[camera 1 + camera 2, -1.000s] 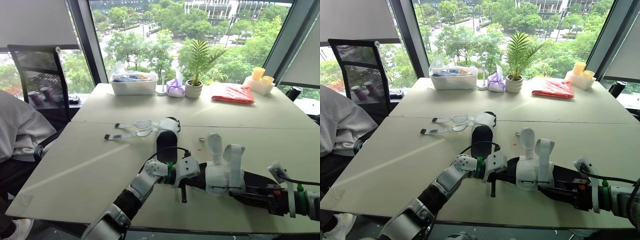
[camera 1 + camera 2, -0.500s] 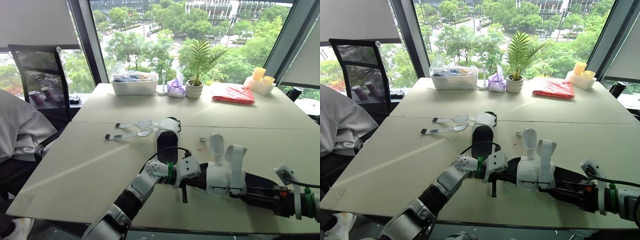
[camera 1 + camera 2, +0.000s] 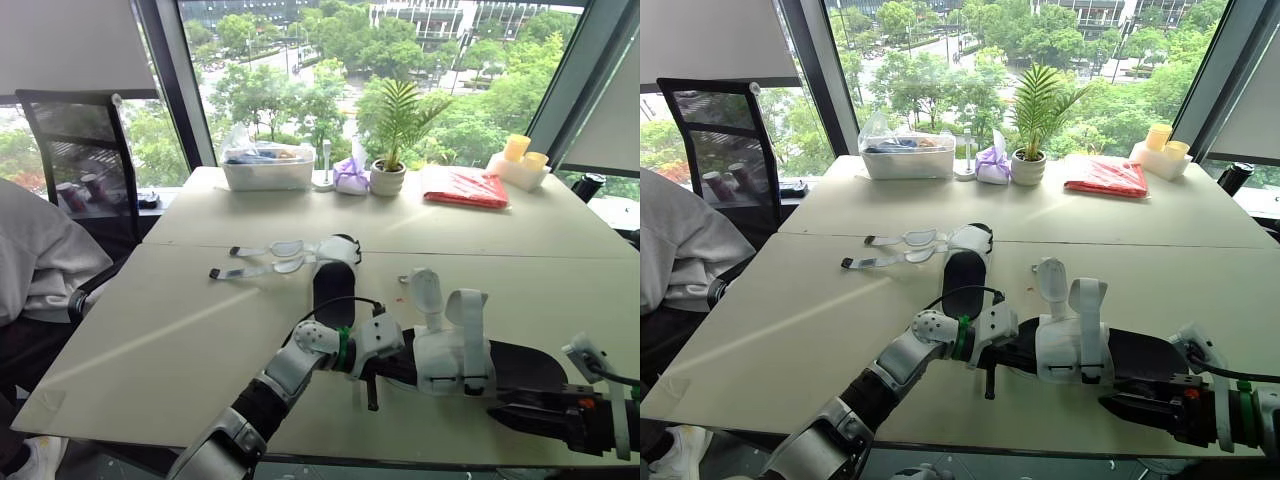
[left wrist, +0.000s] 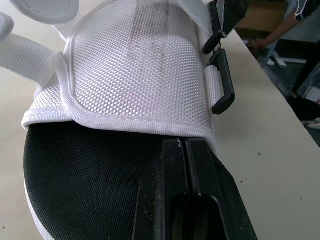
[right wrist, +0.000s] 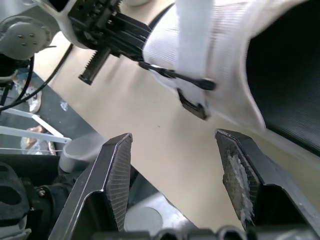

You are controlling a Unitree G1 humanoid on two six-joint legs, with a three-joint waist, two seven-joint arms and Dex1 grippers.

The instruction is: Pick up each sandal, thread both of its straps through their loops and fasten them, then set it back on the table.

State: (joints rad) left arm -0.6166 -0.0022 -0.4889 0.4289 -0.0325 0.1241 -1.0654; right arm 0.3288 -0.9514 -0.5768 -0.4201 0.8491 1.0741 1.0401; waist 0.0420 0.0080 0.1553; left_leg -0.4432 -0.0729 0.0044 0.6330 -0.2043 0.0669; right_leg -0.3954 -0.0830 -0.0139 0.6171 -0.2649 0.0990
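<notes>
Nearest, at the front edge of the table (image 3: 150, 330), the right gripper (image 5: 172, 142) sits low on the robot's right with its two black fingers spread wide and nothing between them, just short of the heel of the near sandal (image 3: 447, 352). That sandal lies just inside the table edge, black sole with a white mesh upper, and one of its two white straps (image 3: 424, 290) stands up loose, the other has its tip through a black loop (image 4: 222, 80) on its side. The left gripper (image 4: 184, 150) meets the sandal's other end, fingers pressed together and tips tucked under the rim of the white upper, over the black insole; I cannot tell whether anything is pinched. Farther back, mid-table, the second sandal (image 3: 335, 275) lies flat, its straps (image 3: 255, 258) spread out to the robot's left. Along the window stand a clear box (image 3: 267, 165), a potted plant (image 3: 392, 140), a red packet (image 3: 463, 187) and yellow cups (image 3: 520, 150). A person's grey sleeve (image 3: 40, 260) shows at far left.
</notes>
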